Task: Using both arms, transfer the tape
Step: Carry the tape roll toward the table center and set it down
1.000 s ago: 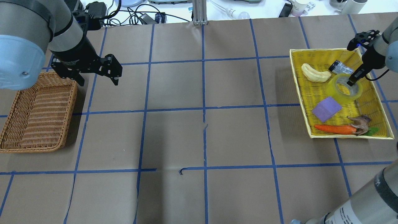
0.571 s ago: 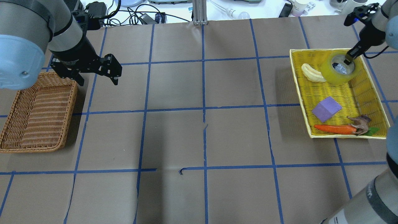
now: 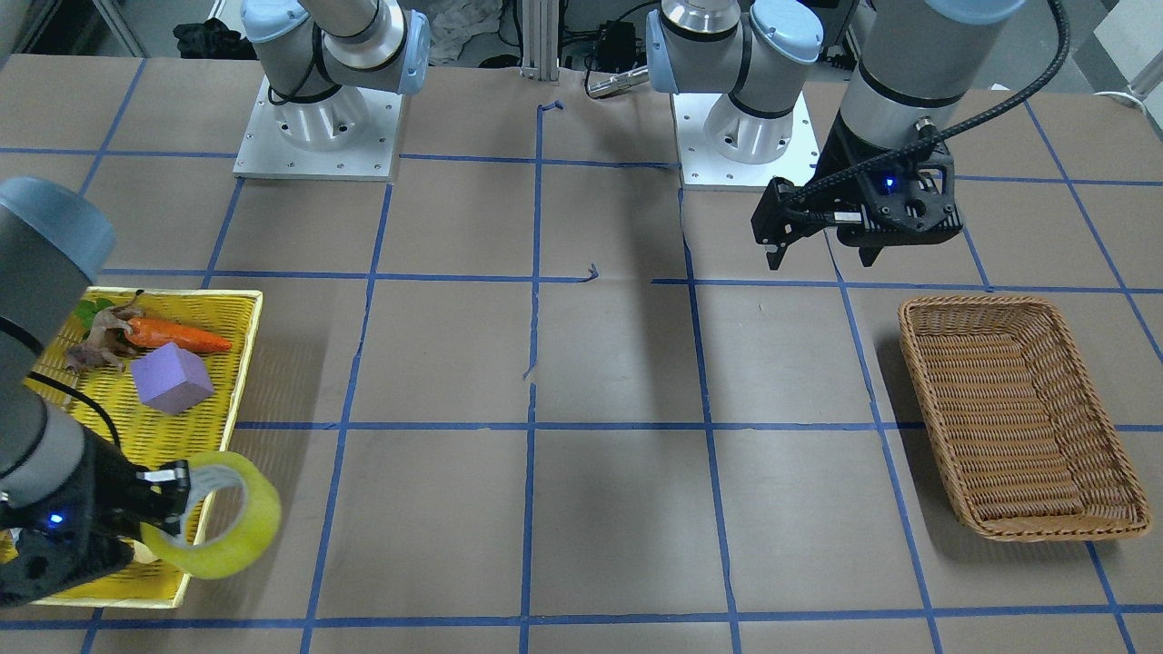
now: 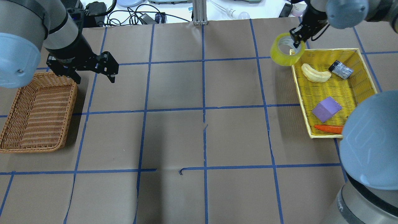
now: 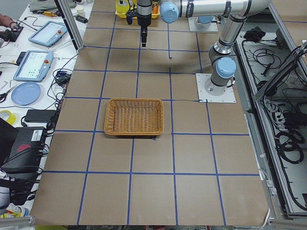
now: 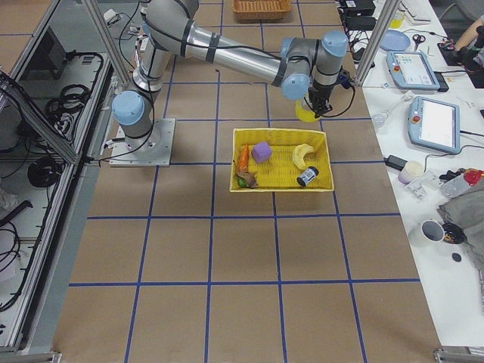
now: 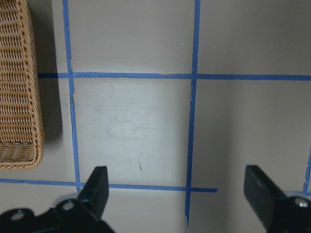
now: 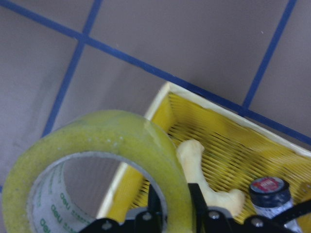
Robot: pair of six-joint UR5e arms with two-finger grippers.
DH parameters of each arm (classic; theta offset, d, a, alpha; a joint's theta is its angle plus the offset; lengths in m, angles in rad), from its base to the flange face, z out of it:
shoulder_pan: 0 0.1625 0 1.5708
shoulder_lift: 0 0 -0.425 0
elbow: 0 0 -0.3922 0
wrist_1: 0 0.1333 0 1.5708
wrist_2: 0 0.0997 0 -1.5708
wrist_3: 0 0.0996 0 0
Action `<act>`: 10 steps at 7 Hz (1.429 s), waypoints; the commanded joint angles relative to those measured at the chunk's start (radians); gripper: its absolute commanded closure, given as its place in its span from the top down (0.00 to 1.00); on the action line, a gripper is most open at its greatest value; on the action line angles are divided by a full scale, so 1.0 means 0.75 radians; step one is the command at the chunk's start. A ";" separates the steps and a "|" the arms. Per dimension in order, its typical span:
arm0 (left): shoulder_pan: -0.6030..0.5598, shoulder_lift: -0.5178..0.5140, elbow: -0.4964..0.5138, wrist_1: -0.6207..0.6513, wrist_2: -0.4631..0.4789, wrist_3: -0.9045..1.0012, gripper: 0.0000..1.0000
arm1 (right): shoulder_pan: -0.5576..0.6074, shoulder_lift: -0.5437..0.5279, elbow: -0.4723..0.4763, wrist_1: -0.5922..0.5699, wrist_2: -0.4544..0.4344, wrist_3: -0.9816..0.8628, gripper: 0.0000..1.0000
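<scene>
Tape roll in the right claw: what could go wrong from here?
1. The right claw pinches only one wall of the tape, so the hanging roll could swing or slip during the carry.
2. The roll hangs over the yellow basket's rim; a drop here might land outside it, on the table.
3. The left claw is open but far across the table, so the hand-over needs a long carry and careful alignment.

A yellow mesh tray [image 4: 323,49] sits at one end of the brown table [image 4: 202,140], which is marked with blue grid lines. In it lie a pale banana piece [image 4: 315,73], a small dark cylinder [image 4: 340,69], a purple block [image 4: 326,109], a carrot [image 4: 328,128] and a brown toy animal [image 3: 95,341]. A wicker basket [image 4: 37,118] stands well apart at the other end.
</scene>
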 commanded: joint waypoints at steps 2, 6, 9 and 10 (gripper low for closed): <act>0.013 0.001 0.000 0.002 0.001 0.021 1.00 | 0.289 0.320 -0.305 -0.012 0.077 0.409 0.00; 0.011 0.001 -0.008 0.004 -0.001 0.025 1.00 | 0.478 0.400 -0.326 -0.034 0.026 0.617 0.00; 0.013 -0.012 0.000 0.020 0.003 0.021 1.00 | 0.480 0.404 -0.285 -0.036 0.010 0.603 0.00; 0.021 -0.040 0.002 0.020 0.003 0.009 1.00 | 0.480 0.406 -0.285 -0.054 0.010 0.605 0.89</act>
